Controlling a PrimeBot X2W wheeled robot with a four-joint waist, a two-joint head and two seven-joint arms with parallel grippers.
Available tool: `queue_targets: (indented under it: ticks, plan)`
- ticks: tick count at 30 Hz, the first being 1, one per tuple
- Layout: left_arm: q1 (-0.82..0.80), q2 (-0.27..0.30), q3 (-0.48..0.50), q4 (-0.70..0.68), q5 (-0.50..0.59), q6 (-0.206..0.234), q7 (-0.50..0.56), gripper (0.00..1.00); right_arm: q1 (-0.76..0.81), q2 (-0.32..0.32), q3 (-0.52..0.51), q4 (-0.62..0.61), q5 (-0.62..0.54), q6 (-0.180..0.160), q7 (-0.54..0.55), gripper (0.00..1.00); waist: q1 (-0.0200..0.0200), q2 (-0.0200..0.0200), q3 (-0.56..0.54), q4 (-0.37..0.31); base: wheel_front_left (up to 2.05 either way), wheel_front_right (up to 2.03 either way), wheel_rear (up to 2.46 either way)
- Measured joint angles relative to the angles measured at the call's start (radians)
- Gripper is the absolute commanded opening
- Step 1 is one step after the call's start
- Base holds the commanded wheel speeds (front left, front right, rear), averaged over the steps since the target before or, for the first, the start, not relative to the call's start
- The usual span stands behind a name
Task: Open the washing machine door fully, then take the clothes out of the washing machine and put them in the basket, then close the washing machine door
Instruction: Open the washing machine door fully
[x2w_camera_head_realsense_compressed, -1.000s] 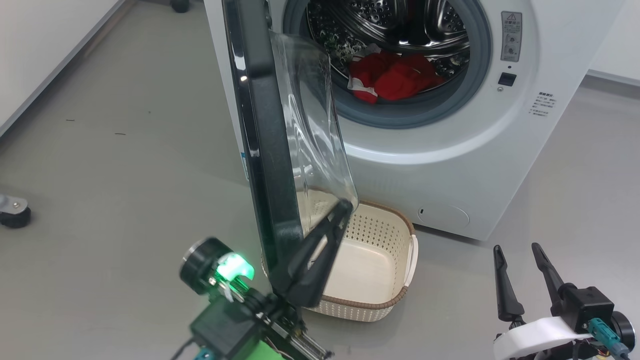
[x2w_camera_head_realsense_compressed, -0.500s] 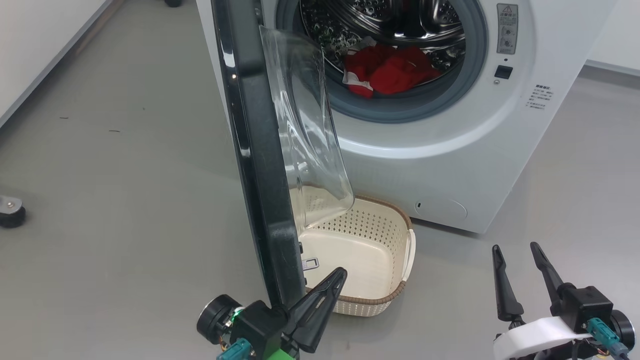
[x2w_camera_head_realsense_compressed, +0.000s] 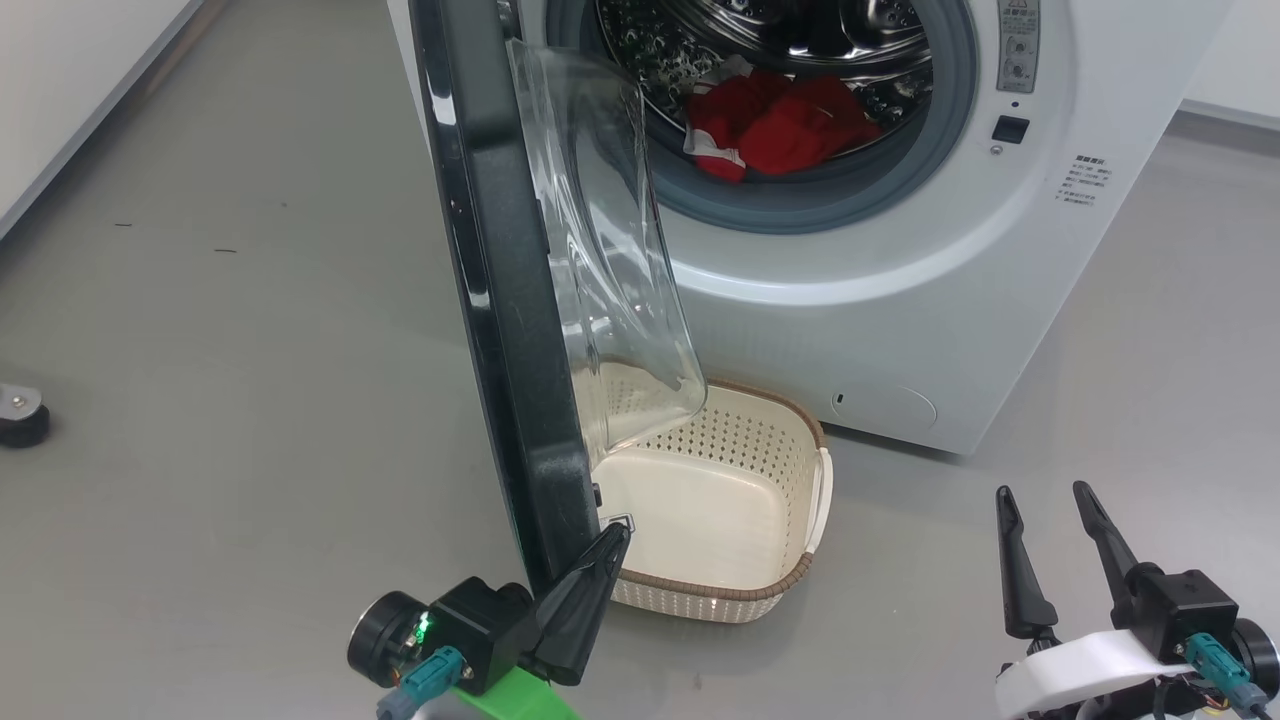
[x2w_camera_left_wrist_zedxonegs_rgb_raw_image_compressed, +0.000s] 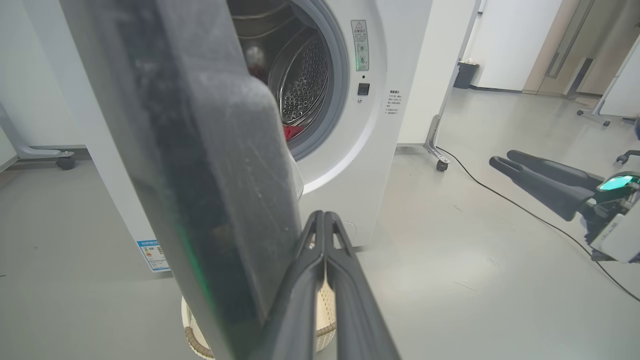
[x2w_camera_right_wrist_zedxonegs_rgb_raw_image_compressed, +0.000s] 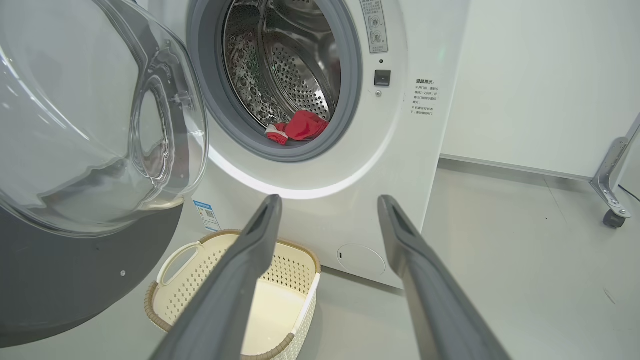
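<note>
The white washing machine stands ahead, with red clothes lying at the front of its steel drum. The washing machine door is swung out toward me, its black rim edge-on and its clear bowl hanging over the cream basket on the floor. My left gripper is shut and empty, its tip beside the door's lower edge near the latch. In the left wrist view my shut left gripper lies just right of the door rim. My right gripper is open and empty, right of the basket; between its fingers the right wrist view shows the clothes and basket.
A black caster sits on the grey floor at the far left, near the white wall. A wheeled stand leg and a black cable lie to the machine's right. Open floor spreads left of the door.
My left gripper has drawn back and down from the bowl's lower edge to the door's bottom rim. The camera has shifted a little. The right gripper has stayed put.
</note>
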Motion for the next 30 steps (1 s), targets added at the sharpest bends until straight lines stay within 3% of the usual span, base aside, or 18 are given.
queue_targets:
  ticks: [13, 30]
  plan:
    - [-0.004, -0.006, 0.012, 0.035, 0.0, 0.021, 0.003, 0.0, -0.005, 0.005, -0.018, 0.001, -0.01, 0.011, 0.0, 1.0, 0.0, 0.0, 0.01, 0.014, 0.0, 0.0, 0.0]
    - [-0.002, -0.013, 0.029, 0.048, -0.007, 0.057, -0.015, 0.0, -0.005, 0.007, -0.046, 0.001, -0.024, 0.02, 0.0, 1.0, 0.0, 0.0, 0.009, 0.095, 0.0, 0.0, 0.0]
